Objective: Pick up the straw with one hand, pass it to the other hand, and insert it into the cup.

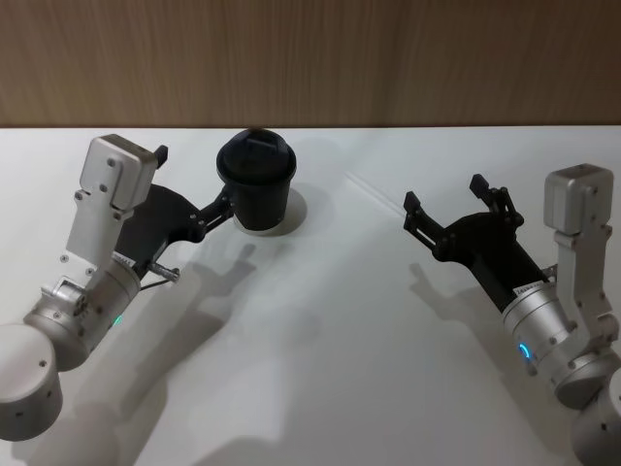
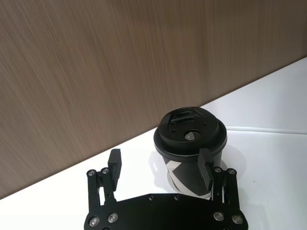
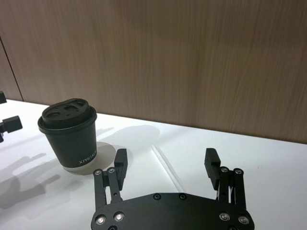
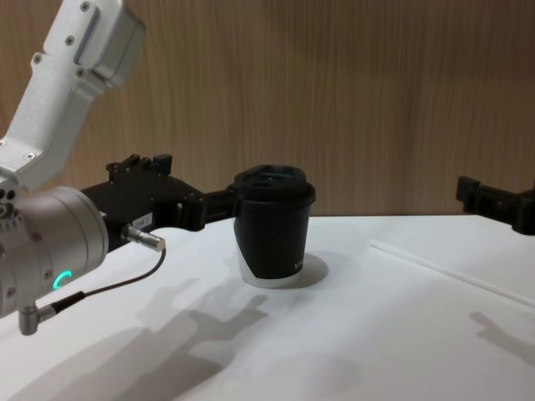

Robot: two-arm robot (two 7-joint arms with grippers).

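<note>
The cup (image 1: pixel 255 184) stood near the desk's (image 1: pixel 340 340) far edge, and the wooden wall (image 1: pixel 388 58) closed off the room behind it. The left claw (image 1: pixel 196 178), jaws spread, crowded the cup's left side, one finger close against its wall. The cup's right side lay open. The straw (image 4: pixel 443 267) lay flat on bare desk between the cup and the right claw (image 1: pixel 443 199), which hung with jaws apart, well clear of the cup. The desk's near half was open surface.
</note>
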